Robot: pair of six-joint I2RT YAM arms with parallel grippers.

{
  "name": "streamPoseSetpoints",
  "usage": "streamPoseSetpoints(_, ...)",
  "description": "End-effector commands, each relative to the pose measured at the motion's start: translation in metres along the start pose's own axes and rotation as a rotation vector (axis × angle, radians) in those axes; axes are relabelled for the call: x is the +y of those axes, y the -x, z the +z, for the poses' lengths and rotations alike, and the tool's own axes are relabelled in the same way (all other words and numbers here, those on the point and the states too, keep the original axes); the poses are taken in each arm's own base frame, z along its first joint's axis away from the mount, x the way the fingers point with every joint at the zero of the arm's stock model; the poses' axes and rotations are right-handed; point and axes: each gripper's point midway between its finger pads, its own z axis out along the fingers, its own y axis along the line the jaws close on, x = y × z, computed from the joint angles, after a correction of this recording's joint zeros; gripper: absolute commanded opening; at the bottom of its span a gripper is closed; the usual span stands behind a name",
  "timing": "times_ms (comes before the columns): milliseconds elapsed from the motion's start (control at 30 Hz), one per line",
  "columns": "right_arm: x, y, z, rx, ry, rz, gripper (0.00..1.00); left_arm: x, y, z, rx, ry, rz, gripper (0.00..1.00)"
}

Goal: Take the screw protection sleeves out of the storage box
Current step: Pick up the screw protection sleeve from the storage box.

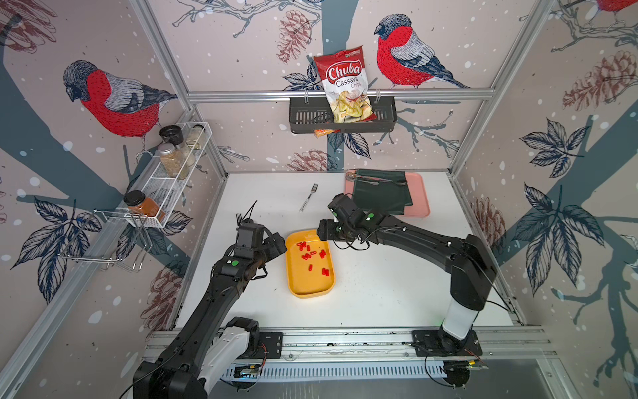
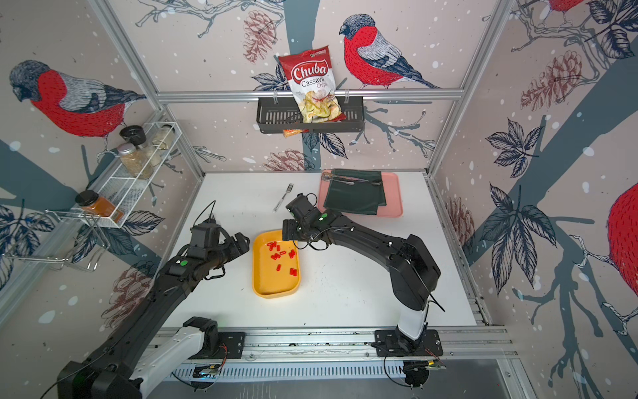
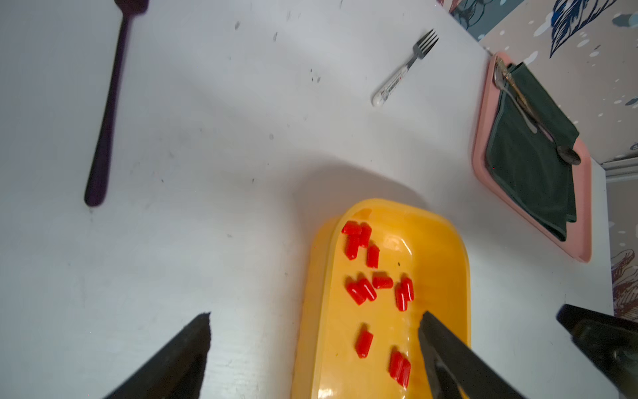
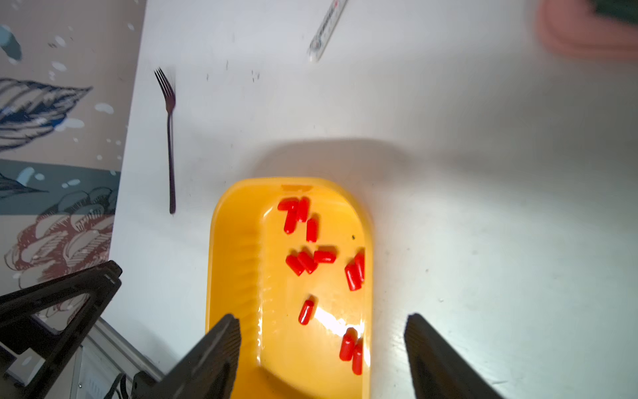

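Storage box [image 1: 308,285]: yellow-orange; flat on the desk [image 1: 379,297], near its middle; long axis runs front to back, slightly skewed; far short end sits between the two claws
Screw protection sleeves [image 1: 309,256]: red; all inside the box, mostly in its far half; lying on their sides; most point roughly along the box's length, a few slant or lie crosswise; some touch in pairs
Left claw [image 3: 316,315]: open, holding nothing; one finger above the box floor, the other above bare desk
Right claw [image 4: 321,317]: open, empty; straddles the box; one finger over a long rim, the other over the desk beyond the opposite rim
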Motion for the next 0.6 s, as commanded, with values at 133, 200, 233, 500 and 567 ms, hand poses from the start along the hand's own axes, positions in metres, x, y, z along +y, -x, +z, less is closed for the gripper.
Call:
streamPoseSetpoints(133,0.019,-0.047,0.021,0.143,0.020,0.033,0.60,-0.011,-0.023,-0.002,0.050,-0.032,0.015,0.83)
streamPoseSetpoints(200,0.020,-0.056,0.026,0.169,0.009,0.023,0.56,-0.010,-0.026,-0.001,0.058,-0.016,0.021,0.79)
streamPoseSetpoints(233,0.021,-0.061,0.030,0.185,0.003,0.017,0.54,-0.010,-0.026,0.000,0.056,-0.011,0.026,0.78)
streamPoseSetpoints(500,0.018,-0.086,0.052,0.250,-0.041,0.006,0.43,-0.014,-0.031,0.004,0.044,-0.016,0.035,0.70)
streamPoseSetpoints(567,0.014,-0.093,0.059,0.272,-0.057,0.003,0.43,-0.015,-0.033,0.005,0.047,-0.023,0.037,0.70)
